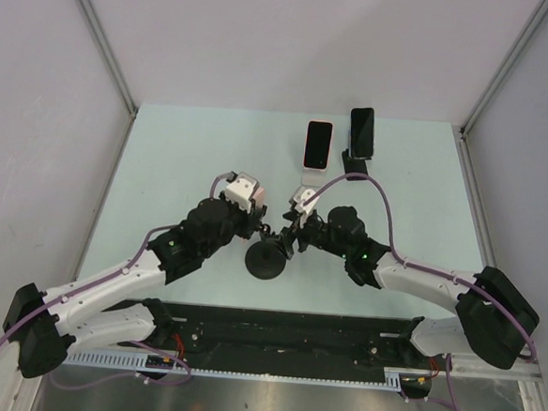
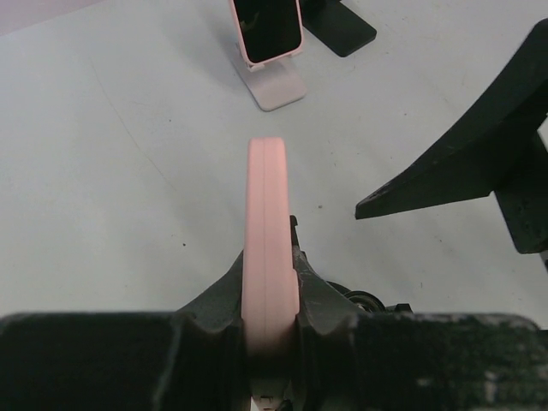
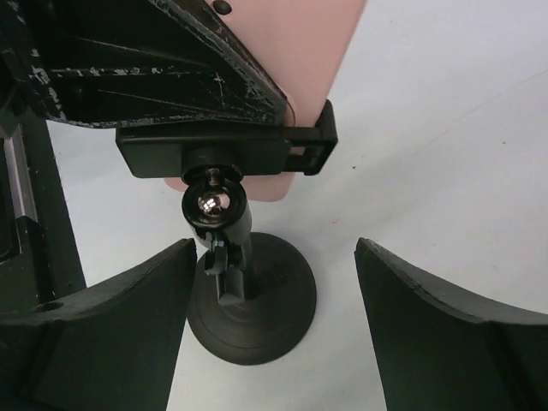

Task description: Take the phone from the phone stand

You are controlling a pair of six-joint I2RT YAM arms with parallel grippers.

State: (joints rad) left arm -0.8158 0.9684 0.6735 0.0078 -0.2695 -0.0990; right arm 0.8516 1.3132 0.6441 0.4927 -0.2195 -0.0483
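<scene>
Pink phone (image 2: 271, 248) is clenched edge-on by the left gripper (image 2: 272, 287), long axis running forward; the black stand (image 3: 250, 312) is straddled by the released right gripper (image 3: 276, 330).

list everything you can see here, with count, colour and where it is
clamped phone: 1, pink, in round stand's clamp
round stand: 1, black, table centre
propped phone: 1, pink, far side, on white stand
black phone: 1, black, far side, on dark stand
table: 1, pale green
left gripper: 1, black, shut on clamped phone's edge
right gripper: 1, black, open, either side of round stand
</scene>
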